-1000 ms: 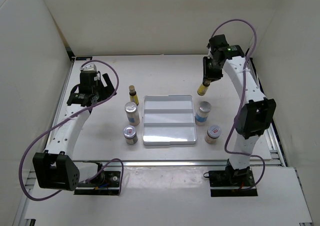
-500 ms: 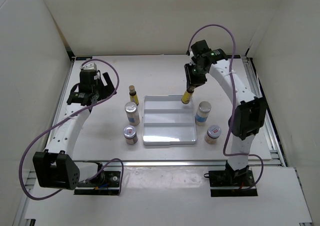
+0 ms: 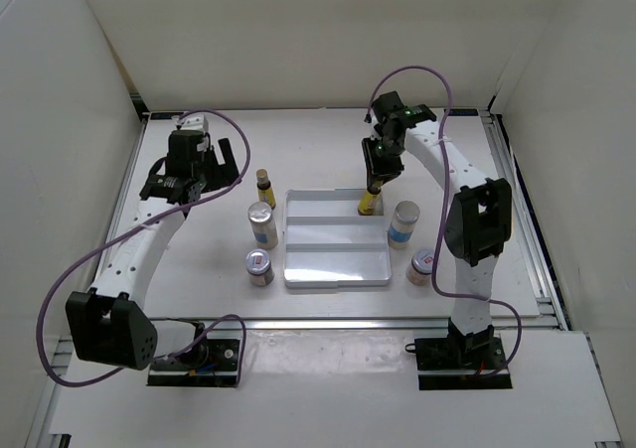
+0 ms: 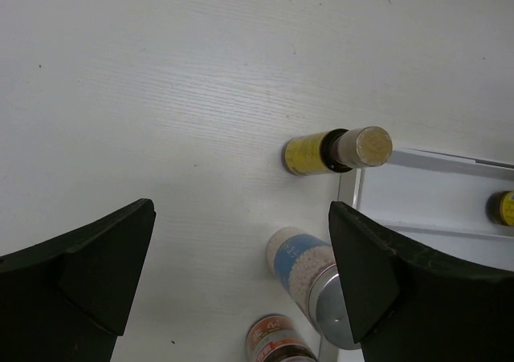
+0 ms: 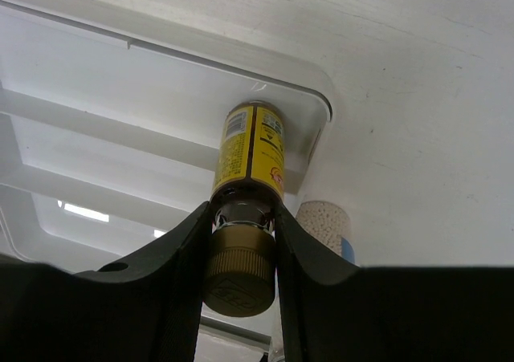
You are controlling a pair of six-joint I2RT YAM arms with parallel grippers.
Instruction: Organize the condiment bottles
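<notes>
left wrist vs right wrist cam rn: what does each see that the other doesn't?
Left wrist only: the left gripper, open and empty; a loose yellow bottle on the table beside the white tray; a blue-labelled bottle; a reddish jar.
Right wrist only: the right gripper shut on the held yellow bottle at its brown cap, and a second blue-labelled bottle outside the tray.
Both: the tray. The yellow bottle at the left wrist frame's right edge is probably the held one.

Bright, even light fills the white enclosure (image 3: 298,41), probably from overhead; shadows are short and soft. The tray (image 3: 335,264) glares along its near step. The left fingers (image 4: 80,274) loom black and blurred at the frame edge; the bottle (image 5: 250,157) is sharp, the right fingers (image 5: 161,290) soft.
</notes>
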